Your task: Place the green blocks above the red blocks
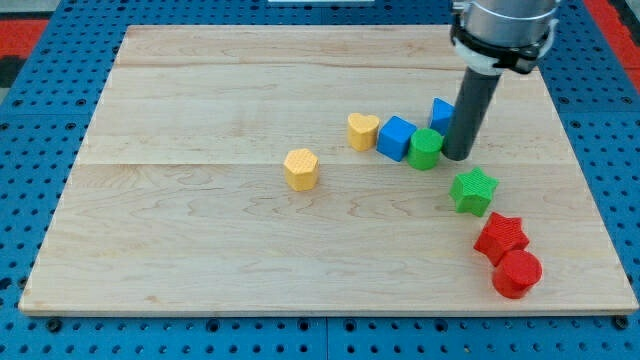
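Two green blocks lie on the counter's right half. The green cylinder (425,149) sits just left of my tip (458,156), touching or nearly touching it — contact cannot be confirmed. The green star (473,190) lies below and slightly right of the tip, apart from it.

The red blocks occupy the lower right corner area. The red star (500,237) is just below and right of the green star, close but with a thin gap. The red cylinder (517,273) touches the red star's lower edge.

Adjacent items: a blue cube (397,137) touches the green cylinder's left side; a yellow heart (362,130) sits against the cube's left side. A second blue block (441,113) stands behind the rod, partly hidden — shape unclear. A yellow hexagon (300,168) lies alone, well left of the group.

The arm carries no gripper, so there is no jaw state to report; the rod stands upright with its tip on the wooden counter (200,250).
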Motion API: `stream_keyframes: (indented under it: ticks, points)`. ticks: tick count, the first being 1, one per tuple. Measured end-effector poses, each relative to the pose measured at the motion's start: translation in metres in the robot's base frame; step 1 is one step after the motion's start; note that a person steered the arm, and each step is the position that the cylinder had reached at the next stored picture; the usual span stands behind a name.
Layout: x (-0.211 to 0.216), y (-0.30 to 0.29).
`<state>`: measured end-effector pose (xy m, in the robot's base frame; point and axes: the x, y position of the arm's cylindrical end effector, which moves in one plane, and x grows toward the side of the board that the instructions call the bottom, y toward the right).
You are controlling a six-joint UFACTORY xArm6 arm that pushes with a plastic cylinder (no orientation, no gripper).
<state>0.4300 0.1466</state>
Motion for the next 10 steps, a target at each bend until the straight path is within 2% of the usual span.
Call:
stream_keyframes:
  ticks: [1,4,8,10]
  points:
    - [0.0,0.026]
    - [0.025,0.001]
    - [0.045,0.012]
    - [0.032,0.018]
